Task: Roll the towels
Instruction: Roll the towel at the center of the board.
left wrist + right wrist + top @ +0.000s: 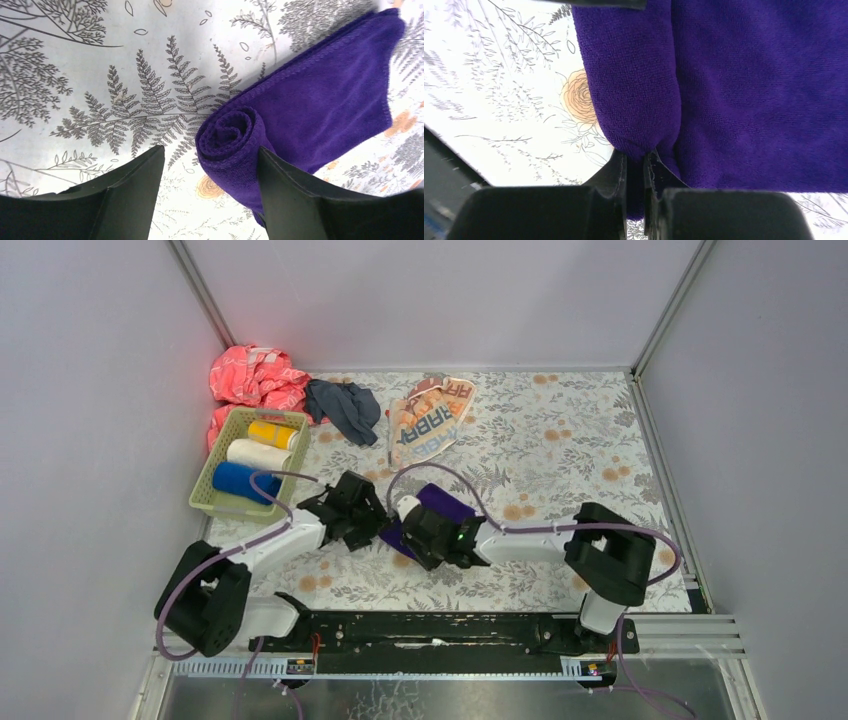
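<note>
Pinching fold of purple towel (749, 90) in tightly closed right claw (636, 159); straddling rolled end with spread-open left claw (210, 150), on table (75, 60).

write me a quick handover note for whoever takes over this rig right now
Grippers: left gripper open, fingers either side of the rolled end of the purple towel; right gripper shut on that towel, pinching the roll near its other end.
Done: yellow roll, white roll and blue roll sit in the green basket at the left; purple towel partly rolled, its rest flat.
Left: finish the purple roll, then roll the cream RABBIT towel and dark grey-blue towel, both at the back.
</note>
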{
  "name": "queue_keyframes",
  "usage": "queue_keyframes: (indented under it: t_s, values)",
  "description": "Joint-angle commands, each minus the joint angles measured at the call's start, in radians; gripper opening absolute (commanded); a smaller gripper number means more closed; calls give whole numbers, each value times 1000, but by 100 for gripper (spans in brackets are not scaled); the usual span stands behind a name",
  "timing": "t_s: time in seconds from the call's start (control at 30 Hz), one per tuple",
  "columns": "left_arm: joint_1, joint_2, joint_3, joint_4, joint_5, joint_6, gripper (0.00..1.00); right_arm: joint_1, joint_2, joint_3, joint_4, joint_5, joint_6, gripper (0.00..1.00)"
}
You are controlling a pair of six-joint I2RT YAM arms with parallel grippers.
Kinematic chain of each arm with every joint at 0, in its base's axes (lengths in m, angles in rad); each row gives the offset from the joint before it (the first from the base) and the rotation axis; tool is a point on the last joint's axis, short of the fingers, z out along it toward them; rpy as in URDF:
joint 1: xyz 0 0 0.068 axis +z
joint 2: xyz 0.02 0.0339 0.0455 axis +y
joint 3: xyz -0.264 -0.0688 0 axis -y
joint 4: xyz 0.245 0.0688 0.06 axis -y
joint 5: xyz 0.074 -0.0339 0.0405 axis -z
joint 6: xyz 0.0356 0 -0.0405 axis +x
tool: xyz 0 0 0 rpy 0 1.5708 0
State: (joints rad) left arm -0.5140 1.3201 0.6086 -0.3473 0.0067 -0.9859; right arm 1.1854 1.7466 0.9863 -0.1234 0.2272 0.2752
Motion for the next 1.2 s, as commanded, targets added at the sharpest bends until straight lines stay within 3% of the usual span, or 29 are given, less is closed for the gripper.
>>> queue_keyframes:
  t_s: [0.0, 0.17, 0.27, 0.4, 0.57, 0.83, 0.97, 1.17]
  values:
    - [13, -87, 49, -111, -86, 15, 68, -105, -15, -112, 82, -498, 138, 4]
    - [12, -177, 62, -160, -88, 1, 73, -233, -39, -160, 245, -786, 280, 3]
    - [11, -228, 51, -183, -78, -8, 75, -295, -13, -165, 295, -895, 352, 3]
    - [10, -260, 27, -166, -16, -28, 76, -380, 16, -242, 485, -1039, 503, 3]
    - [-55, -231, 10, -78, 30, -82, 73, -430, 58, -315, 619, -1082, 610, 6]
    - [-130, -59, 34, 15, 10, -89, 67, -477, 150, -424, 791, -1086, 699, 8]
    - [-130, 18, 26, 31, -14, -85, 61, -495, 137, -436, 760, -1055, 671, 9]
    - [-130, 104, 22, 79, -13, -80, 55, -494, -23, -358, 446, -914, 470, 25]
